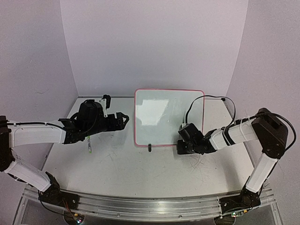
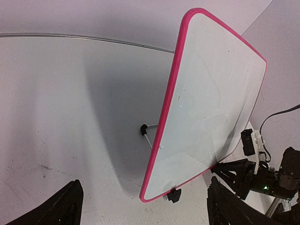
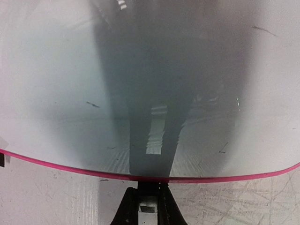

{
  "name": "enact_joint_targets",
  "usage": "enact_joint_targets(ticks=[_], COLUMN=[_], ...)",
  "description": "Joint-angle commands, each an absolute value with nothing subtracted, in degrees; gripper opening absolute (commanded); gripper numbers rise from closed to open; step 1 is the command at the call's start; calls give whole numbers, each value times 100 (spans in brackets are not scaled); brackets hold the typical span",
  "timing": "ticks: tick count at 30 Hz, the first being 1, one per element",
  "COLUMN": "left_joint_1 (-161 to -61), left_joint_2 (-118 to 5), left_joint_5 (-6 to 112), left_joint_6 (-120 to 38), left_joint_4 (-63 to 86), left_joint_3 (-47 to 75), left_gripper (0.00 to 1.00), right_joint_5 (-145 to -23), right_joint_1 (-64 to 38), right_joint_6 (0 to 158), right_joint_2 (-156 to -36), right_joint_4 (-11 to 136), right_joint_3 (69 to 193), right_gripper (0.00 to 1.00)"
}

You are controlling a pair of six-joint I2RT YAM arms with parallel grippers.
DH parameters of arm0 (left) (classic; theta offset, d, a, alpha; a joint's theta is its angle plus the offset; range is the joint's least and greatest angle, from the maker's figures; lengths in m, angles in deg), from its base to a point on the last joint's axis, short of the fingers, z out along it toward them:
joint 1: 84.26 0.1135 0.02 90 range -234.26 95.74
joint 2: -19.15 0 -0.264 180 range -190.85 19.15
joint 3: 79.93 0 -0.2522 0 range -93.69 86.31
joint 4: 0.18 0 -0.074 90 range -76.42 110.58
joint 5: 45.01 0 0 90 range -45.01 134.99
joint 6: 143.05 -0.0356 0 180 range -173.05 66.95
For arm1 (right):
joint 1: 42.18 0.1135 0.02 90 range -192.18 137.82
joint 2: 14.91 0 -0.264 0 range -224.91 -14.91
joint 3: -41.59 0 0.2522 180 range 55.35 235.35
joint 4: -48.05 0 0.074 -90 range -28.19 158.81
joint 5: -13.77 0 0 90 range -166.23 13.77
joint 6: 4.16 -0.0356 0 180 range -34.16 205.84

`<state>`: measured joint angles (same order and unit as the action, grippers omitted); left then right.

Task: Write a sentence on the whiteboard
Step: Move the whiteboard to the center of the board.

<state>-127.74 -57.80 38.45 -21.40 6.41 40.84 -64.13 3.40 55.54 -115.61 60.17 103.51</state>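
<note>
Left gripper (image 2: 144,183): fingers wide apart, holding nothing, pointed at the whiteboard's (image 1: 168,117) left edge from nearby
Right gripper (image 3: 150,202): fingers pinched together at the whiteboard's lower pink rim near its right corner, seemingly clamped on it to steady it
Whiteboard: upright on its black-footed light grey wire stand (image 2: 144,129) at mid-table (image 1: 122,164), between the two grippers
Marker (image 1: 89,143): thin, green-marked, lying on the table under the left arm, in neither gripper
Sentence: none on the board, only faint grey scratches
Progress: barely begun; picking up the marker and all the writing remain
</note>
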Motion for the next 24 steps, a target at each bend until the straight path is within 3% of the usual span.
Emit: enact_joint_targets(ticks=[1,9,18,22,24], left_joint_1=[-12776,-12768,-12760,-12710,-12553], left_joint_2=[-5296,-4992,-4918,-4965,-5093], left_joint_5=[3452,3170,2185,1728,1583], left_joint_6=[-2226,-2249,-2087,-1908,-1820], left_joint_4=[493,519,1197,1712,2106], left_joint_3=[4302,4464,4257,4183,4029], left_gripper=[94,94,96,97,98], right_joint_5=[-6428,-6067,-5826,-5574,-5480], right_joint_1=[440,1105,1620,1710,1711], right_joint_6=[5850,5688,4462,4386,4501], right_joint_2=[-11410,-11112,-10815,-10824,-10702], right_joint_4=[5761,6074,6713,6858,6986], right_joint_3=[10123,9889,10030,10118,10132], right_gripper=[0,0,0,44,58])
